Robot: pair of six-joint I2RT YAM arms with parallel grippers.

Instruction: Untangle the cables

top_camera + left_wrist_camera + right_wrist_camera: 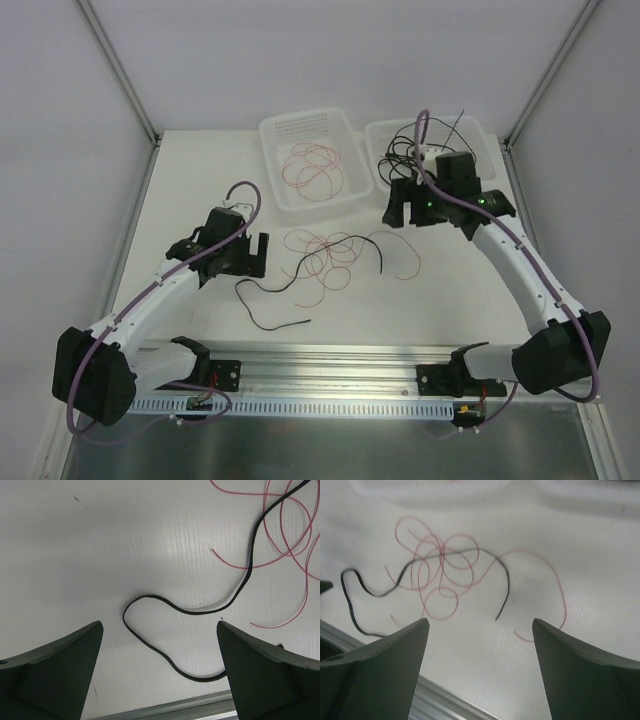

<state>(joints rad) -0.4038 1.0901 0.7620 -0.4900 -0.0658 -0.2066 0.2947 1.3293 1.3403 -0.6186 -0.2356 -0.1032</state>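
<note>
On the white table, between the two arms, several thin red cables [325, 255] lie in loose overlapping loops. A black cable [270, 290] runs through them and trails toward the front rail. My left gripper [248, 262] hovers open just left of the pile. In the left wrist view, the black cable [251, 550] curves between the left gripper's [160, 624] fingers on the table below, with red cable [281, 525] at the upper right. My right gripper [408, 215] hangs open above the pile's right side, holding nothing. The right wrist view shows the red tangle [440, 565] and the black cable's end [507, 582] beyond the right gripper [481, 621].
Two clear plastic trays stand at the back. The left tray [275, 195] holds red wire loops [315, 165]. The right tray [375, 135] holds black wires [400, 148] and lies partly behind my right arm. A metal rail [330, 355] runs along the near edge.
</note>
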